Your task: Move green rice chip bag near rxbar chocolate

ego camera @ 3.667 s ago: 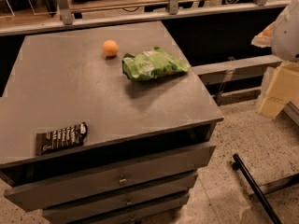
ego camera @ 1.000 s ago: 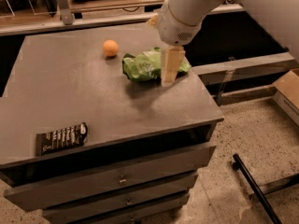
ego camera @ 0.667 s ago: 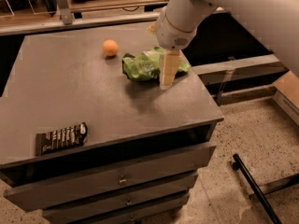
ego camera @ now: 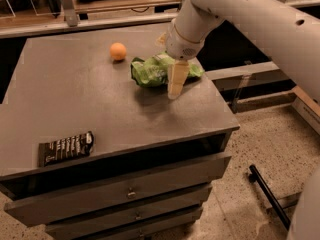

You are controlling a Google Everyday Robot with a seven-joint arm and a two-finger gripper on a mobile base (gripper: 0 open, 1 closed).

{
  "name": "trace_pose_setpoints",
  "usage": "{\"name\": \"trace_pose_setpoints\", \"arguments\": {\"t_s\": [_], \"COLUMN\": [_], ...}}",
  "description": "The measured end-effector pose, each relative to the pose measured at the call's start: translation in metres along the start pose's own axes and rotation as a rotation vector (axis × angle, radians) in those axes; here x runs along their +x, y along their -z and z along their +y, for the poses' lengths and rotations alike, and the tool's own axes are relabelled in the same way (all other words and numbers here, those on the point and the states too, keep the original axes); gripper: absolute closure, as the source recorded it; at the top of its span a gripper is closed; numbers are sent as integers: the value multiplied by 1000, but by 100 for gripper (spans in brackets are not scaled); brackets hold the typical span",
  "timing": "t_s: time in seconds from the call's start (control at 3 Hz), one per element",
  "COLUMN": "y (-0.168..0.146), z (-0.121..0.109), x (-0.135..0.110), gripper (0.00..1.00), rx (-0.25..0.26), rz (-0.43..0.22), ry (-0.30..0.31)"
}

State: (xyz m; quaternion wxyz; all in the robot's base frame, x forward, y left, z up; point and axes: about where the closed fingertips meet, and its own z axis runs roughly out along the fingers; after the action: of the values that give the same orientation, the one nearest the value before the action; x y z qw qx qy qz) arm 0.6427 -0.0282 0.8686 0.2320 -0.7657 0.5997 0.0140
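The green rice chip bag (ego camera: 152, 71), crinkly and bright green, lies on the grey cabinet top (ego camera: 90, 104) toward its back right. My gripper (ego camera: 176, 81) hangs from the white arm right over the bag's right half, its cream fingers (ego camera: 177, 79) pointing down at the top surface in front of the bag. The rxbar chocolate (ego camera: 66, 148), a flat dark bar with white lettering, lies at the front left corner, far from the bag and the gripper.
A small orange ball (ego camera: 118, 51) sits just left of and behind the bag. The cabinet has drawers (ego camera: 130, 191) below. A shelf rail (ego camera: 100, 21) runs behind. A black bar (ego camera: 267, 196) lies on the speckled floor at the right.
The arm came in from the right and now sits over the bag. Over the last second the gripper has shifted slightly. The bag, ball and bar have not moved.
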Motion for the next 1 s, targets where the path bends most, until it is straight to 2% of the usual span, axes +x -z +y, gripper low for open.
{"name": "trace_pose_setpoints", "arguments": {"t_s": [0.33,0.67,1.0], "y": [-22,-28,-20], "z": [-5,-8,-12], "x": [-9,-18,-18], "gripper": [21,45,68], "rx": [-32,-45,-28], "rz": [-37,-72,-120], "ry": [7,16,6]}}
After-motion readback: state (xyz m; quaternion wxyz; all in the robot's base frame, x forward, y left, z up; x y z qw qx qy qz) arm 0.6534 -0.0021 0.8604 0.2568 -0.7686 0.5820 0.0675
